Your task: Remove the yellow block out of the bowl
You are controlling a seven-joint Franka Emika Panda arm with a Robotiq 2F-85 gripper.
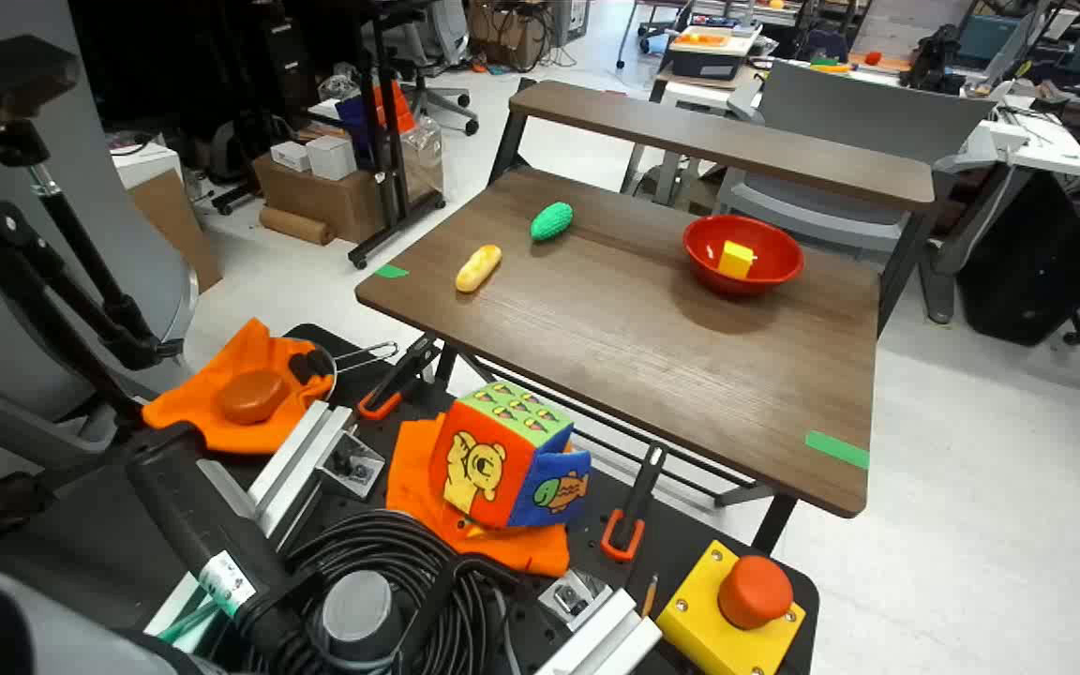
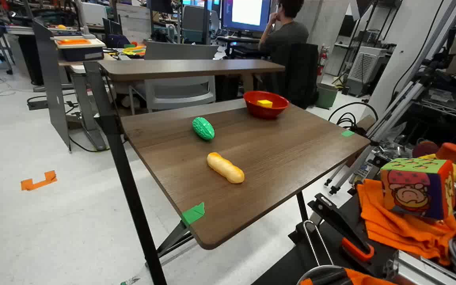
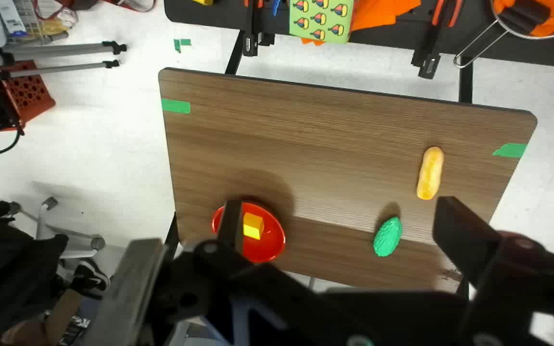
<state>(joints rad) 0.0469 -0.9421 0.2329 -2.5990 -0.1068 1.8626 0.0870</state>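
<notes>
Can see the gripper [image 3: 342,226] in the wrist view, raised above the table [image 3: 334,187], and its fingers [image 3: 230,223] spread far from each other.

As for the block [image 3: 253,226]: sits inside the bowl [image 3: 272,245]. Cannot tell whether flat on the bottom or leaning. In the wrist view, appears within the span of the fingers but far off its middle, just beside the finger toward the left edge and well apart from the finger toward the right. Can see the left-edge finger crossing in front of part of the bowl, right along the block's side; cannot tell whether hiding a sliver of it. Lies lower than both fingers and apart from them. Shows inside the rim in both exterior views too, bright yellow against red.

Can also see the green thing [image 3: 387,236] in that span, nearer the finger toward the right, and the oblong [image 3: 431,173] just above that finger's tip in the wrist view. Find both on the table, near each other and well apart from the bowl. Can see green tape [image 3: 176,105] near two of the table's corners.

In an exterior view, can make out the cube [image 1: 507,459] resting on orange cloth [image 1: 531,553], and farther along, the button [image 1: 756,592] on its yellow box [image 1: 699,614].
</notes>
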